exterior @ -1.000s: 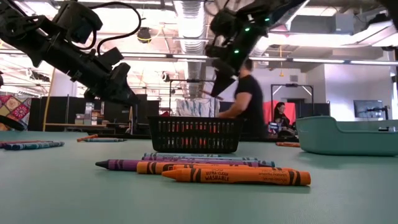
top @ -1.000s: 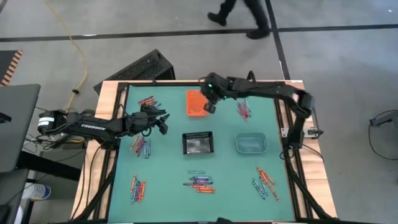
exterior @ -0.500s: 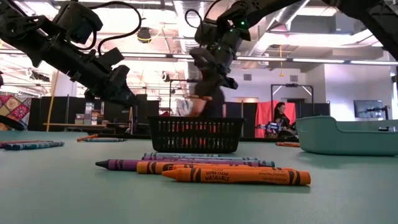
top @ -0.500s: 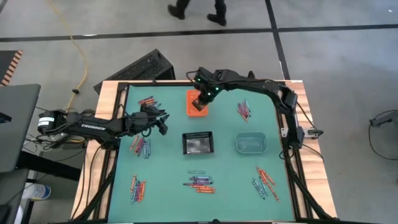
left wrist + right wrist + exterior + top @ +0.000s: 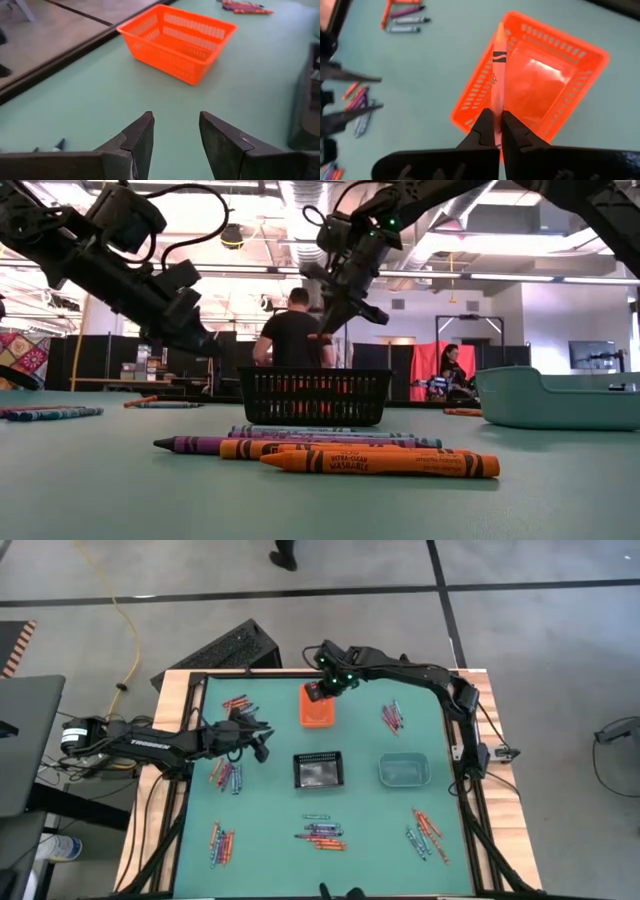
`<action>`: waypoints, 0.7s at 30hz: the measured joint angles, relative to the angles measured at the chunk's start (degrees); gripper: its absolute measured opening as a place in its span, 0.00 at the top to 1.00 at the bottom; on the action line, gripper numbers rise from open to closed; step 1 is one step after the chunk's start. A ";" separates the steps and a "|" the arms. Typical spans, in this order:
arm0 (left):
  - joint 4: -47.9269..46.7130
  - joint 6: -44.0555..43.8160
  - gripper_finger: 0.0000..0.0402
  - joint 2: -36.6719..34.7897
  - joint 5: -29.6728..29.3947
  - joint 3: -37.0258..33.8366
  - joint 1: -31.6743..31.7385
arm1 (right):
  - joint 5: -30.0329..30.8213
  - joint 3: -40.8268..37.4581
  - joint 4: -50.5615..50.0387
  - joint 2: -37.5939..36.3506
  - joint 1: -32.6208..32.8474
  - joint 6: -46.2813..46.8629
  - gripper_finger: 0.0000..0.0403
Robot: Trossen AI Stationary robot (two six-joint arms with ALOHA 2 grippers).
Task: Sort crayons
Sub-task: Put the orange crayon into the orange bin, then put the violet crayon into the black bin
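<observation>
Writing: the nearest orange crayon in the low view reads "ULTRA-CLEAN WASHABLE"; the left arm carries white lettering, "TROSSEN".
Right tool: pinched narrow on an orange crayon, held above the orange basket at the table's far side.
Left tool: fingers part open, holding nothing, over the table's left part beside a crayon pile.
Crayons: piles lie scattered over the table, at far left, near left, front centre, near right and far right.
Bins: black mesh basket at centre, teal bin just right of it.
Surface: green mat, wooden frame.
Room: grey floor, yellow cable, ceiling ducts, a person standing behind.
</observation>
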 joint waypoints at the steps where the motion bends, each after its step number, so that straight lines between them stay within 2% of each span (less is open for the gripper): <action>1: -0.17 -0.43 0.63 0.00 1.13 0.00 0.00 | 0.62 -0.01 -0.03 0.00 -0.06 0.27 0.96; 6: -0.16 -0.81 0.63 0.00 4.86 0.00 0.00 | 0.76 -0.01 -0.24 0.00 -0.28 1.17 0.87; 14: -0.14 -2.07 0.63 0.00 5.22 -0.02 0.00 | 0.35 -0.03 0.31 -0.14 -0.20 0.61 0.69; 18: -0.16 -2.37 0.63 0.00 5.81 -0.02 0.00 | -2.46 -0.08 -5.57 -2.27 0.47 -3.88 0.65; 21: -0.07 -2.34 0.63 0.00 6.61 -0.02 0.00 | 1.27 -0.08 -11.23 -4.59 2.91 -7.30 0.65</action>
